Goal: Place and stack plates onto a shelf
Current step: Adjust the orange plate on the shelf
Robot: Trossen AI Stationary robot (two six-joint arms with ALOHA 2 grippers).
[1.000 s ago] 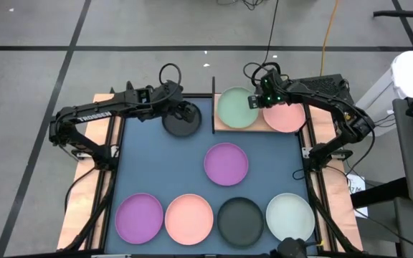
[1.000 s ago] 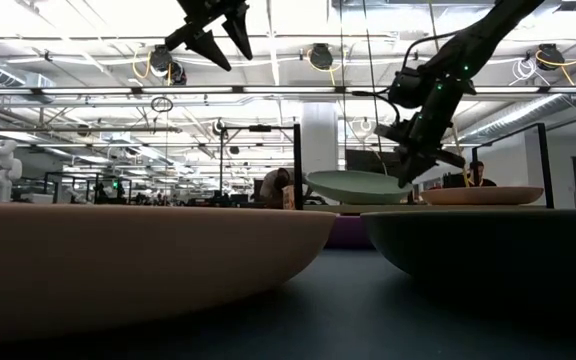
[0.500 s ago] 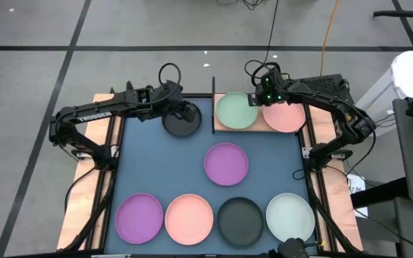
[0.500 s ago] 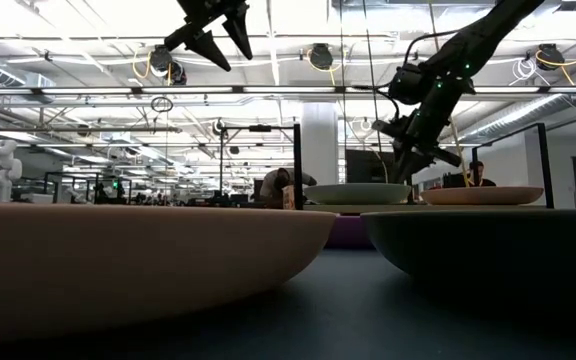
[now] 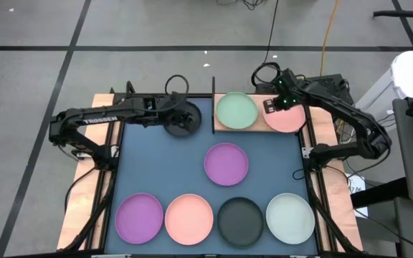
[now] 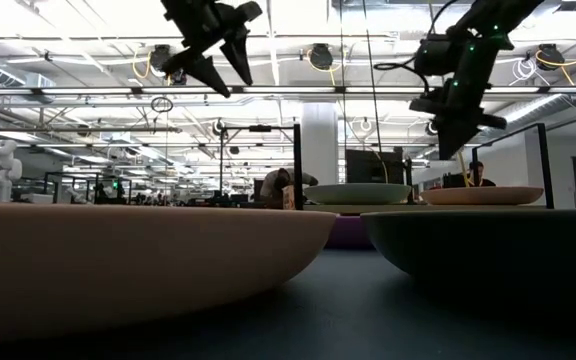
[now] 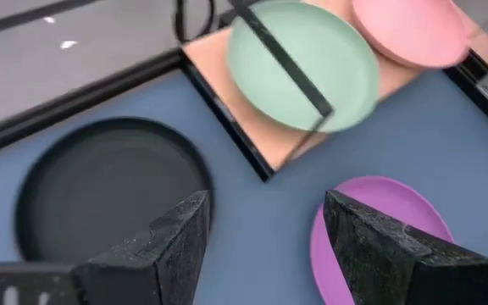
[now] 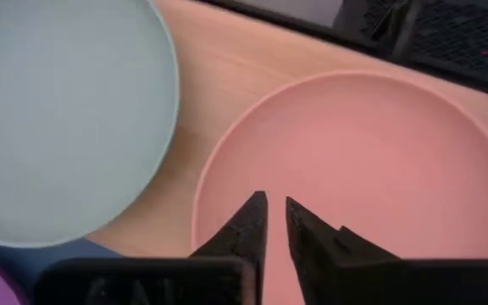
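Note:
A mint plate (image 5: 236, 110) and a pink plate (image 5: 287, 117) lie side by side on the light-wood shelf (image 5: 260, 126), flat on their bases. The shelf's black rail (image 5: 213, 104) stands at its left end. My right gripper (image 5: 272, 106) hovers above the pink plate's (image 8: 354, 169) left rim, its fingers only narrowly apart (image 8: 274, 203). It touches nothing. My left gripper (image 5: 183, 116) hangs open (image 7: 265, 203) high above a black plate (image 7: 100, 186) on the blue mat left of the rail.
A purple plate (image 5: 226, 163) lies mid-mat. Along the near edge sit a purple (image 5: 139, 218), a pink (image 5: 188, 219), a black (image 5: 239, 220) and a mint plate (image 5: 290, 217). Wooden strips run along the table's sides, and cables and a dark box lie behind the shelf.
My right gripper lowered the tilted mint plate flat onto the shelf's left half and let it go. It then rose and moved toward the table's right, over the pink plate. My left gripper sank slightly above the black plate.

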